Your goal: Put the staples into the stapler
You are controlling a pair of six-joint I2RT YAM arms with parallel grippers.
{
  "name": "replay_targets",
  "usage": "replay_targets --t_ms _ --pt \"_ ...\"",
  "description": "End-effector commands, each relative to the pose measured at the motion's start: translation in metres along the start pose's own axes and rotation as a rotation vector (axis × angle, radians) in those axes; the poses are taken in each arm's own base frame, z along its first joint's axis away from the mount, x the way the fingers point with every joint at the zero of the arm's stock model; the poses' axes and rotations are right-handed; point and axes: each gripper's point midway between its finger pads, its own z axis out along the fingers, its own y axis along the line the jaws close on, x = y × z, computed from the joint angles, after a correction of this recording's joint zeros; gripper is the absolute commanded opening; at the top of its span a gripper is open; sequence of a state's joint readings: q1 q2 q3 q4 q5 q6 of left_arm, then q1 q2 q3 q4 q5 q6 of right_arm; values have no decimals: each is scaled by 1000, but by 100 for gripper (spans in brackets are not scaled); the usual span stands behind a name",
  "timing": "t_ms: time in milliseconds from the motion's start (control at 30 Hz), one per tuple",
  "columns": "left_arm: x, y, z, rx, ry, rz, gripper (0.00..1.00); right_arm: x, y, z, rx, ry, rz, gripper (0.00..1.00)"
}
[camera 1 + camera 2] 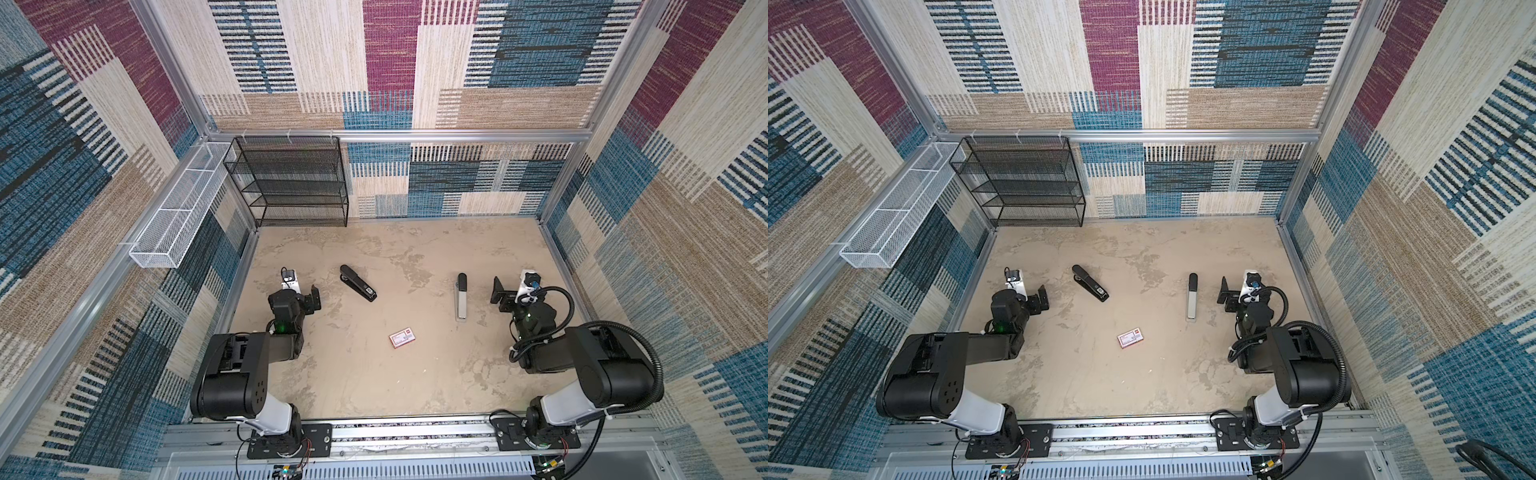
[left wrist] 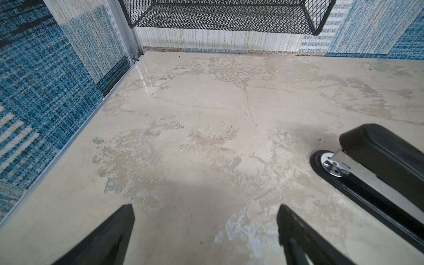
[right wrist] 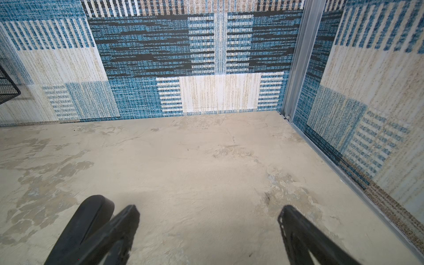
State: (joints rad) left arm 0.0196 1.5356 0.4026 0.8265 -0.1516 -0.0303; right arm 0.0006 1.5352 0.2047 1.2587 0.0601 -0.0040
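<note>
- While both arms rest near their own sides of the table [image 1: 374, 395], neither holds anything. The left gripper [image 2: 205, 206] has its jaws spread wide over bare surface, and the right gripper [image 3: 208, 207] stands just as wide and just as empty.
- The staple box [image 1: 402, 338] is small, flat, red and white. It lies mid-table, closer to the arm bases than either stapler and well apart from both grippers. It looks closed, and I can make out no loose staples.
- The black stapler [image 1: 358, 283] lies shut on its base at a slant, near the left gripper.
- A silver-and-black stapler [image 1: 461, 296] lies straight, near the right gripper (which of the two is to be loaded I cannot tell).
- The box is probably light card. It would likely skid on this smooth top and dent under a hard squeeze, so I would take it across its narrow width, low down, and close gently.
- The staple strips inside should be stiff but thin and easily snapped. Pinching one by its long sides rather than its ends seems safest.
- Either stapler looks rigid, heavier and slick-shelled. One gripper could pin the base near the hinge while the other lifts the top.
</note>
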Motion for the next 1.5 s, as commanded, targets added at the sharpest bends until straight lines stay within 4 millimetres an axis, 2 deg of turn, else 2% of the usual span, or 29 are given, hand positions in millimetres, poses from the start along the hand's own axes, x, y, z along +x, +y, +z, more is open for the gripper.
replay_targets --t_ms 0,100,200,300,367,433,500,567,667,767,900,933,1000,1167,1300,1467 --pt "-8 -1 -1 6 -30 -16 100 -9 1 -1 -5 -35 -1 100" --pt "-14 1 -3 0 -26 -15 100 -17 -1 4 12 -25 5 100" --pt "-26 6 -4 -36 47 -12 100 -33 2 13 2 9 -5 100" --pt "-44 11 -10 -75 70 -26 100 -54 0 9 16 -23 45 100" --pt "-61 12 -16 -82 72 -110 100 -70 3 4 -3 -51 99 100" --pt "-76 1 -20 -10 81 -242 100 -80 -8 0 57 -43 269 100" --pt "-81 -12 -23 55 132 -379 99 -71 -24 -4 171 26 468 100" --pt "-86 -32 -23 163 196 -413 98 -74 -12 -3 103 57 478 100" --pt "-78 -56 -22 252 338 -482 76 -80 12 -3 -30 103 471 96" --pt "-58 -76 -26 282 465 -535 69 -75 28 -2 -106 193 473 90" --pt "-31 -110 -38 305 579 -534 70 -66 41 -7 -165 262 483 89" --pt "-25 -119 -41 301 603 -520 72 -62 44 -9 -179 282 489 96" --pt "-17 -135 -45 296 641 -485 75 -56 49 -12 -201 311 500 96" --pt "1 -169 -37 263 715 -420 81 -37 61 -20 -232 370 515 96" --pt "15 -181 -22 188 770 -356 82 -30 68 -24 -241 392 513 95" --pt "26 -184 -3 96 804 -285 80 -27 77 -29 -263 405 504 95"
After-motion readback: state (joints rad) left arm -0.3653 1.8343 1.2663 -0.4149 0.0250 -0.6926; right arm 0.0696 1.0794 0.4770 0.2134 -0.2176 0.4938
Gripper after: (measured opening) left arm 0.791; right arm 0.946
